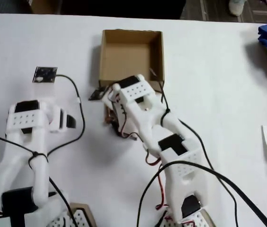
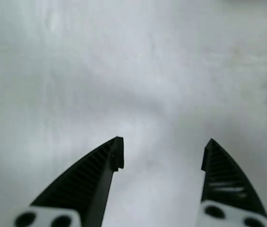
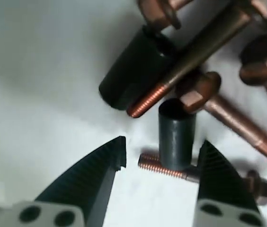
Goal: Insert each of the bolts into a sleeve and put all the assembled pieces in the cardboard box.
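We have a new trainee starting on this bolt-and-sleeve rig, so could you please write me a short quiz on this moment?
1. True or false: the left gripper is shut.
2. What lies under the right gripper? A) a plate B) bolts and sleeves C) a screwdriver
3. Which gripper hangs over bare table?
Key: 1 false; 2 B; 3 left.

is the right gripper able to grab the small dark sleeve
Probably yes: the right gripper is open, the small sleeve sits between its fingertips, though a bolt beside it may get pinched too.
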Robot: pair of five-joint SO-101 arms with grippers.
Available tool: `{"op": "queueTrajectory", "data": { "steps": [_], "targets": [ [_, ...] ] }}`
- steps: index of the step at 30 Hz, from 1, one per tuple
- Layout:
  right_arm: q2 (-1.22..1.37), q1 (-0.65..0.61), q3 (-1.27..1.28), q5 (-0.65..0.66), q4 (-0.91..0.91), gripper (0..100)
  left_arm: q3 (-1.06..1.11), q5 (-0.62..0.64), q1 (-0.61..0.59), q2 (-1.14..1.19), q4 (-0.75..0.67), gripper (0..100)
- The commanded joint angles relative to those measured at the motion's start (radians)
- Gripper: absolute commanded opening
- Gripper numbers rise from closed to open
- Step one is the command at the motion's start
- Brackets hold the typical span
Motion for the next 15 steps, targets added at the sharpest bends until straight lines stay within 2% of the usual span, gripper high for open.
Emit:
{"op": "queueTrajectory", "data": {
  "steps": [1,12,15],
  "targets": [
    [-0.064,-0.007,0.02,0.002,-0.091,24.5,-0.004,-0.006,-0.005,-0.002,-0.003,28],
    [-0.007,-0.004,0.017,0.003,-0.17,23.9,-0.004,-0.006,-0.005,-0.002,0.0,28],
    [0.039,-0.001,0.015,0.002,-0.171,16.1,-0.004,-0.006,-0.005,-0.002,0.002,28]
  ]
}}
